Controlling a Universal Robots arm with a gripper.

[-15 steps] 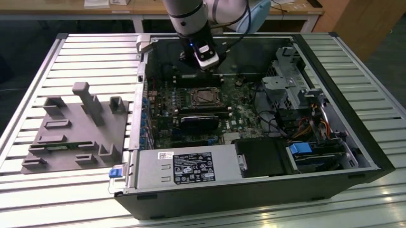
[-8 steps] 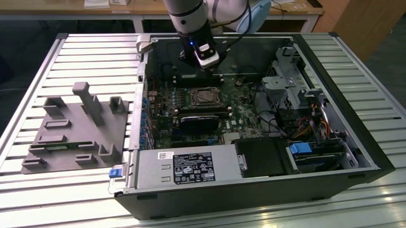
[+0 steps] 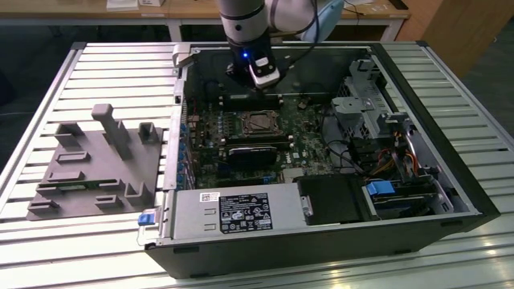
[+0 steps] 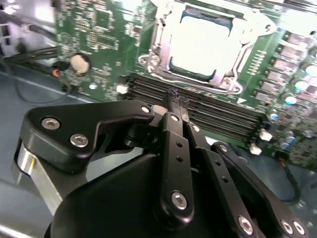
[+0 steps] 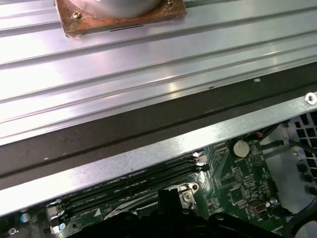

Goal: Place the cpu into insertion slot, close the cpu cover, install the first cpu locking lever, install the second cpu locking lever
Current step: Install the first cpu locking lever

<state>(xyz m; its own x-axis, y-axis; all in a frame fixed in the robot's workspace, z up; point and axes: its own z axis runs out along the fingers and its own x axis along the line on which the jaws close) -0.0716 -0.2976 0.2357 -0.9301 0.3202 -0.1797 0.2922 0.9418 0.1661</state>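
My black two-fingered gripper (image 4: 177, 106) is pinched together on nothing, its tips just short of the long black memory slots (image 4: 208, 111). Past those slots the flat silver-grey cpu (image 4: 200, 44) sits inside the silver-rimmed insertion slot (image 4: 228, 82). I should descend straight, gently.

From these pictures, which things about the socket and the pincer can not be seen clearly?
- The cpu in the second wrist view: glare whitens its top, so its seating is unclear.
- The cpu cover: its far edge is cut off by the picture edge; the locking levers cannot be told apart.
- The insertion slot in the exterior view: too small for detail.
- The pincer: fingertips look closed together, holding nothing visible.
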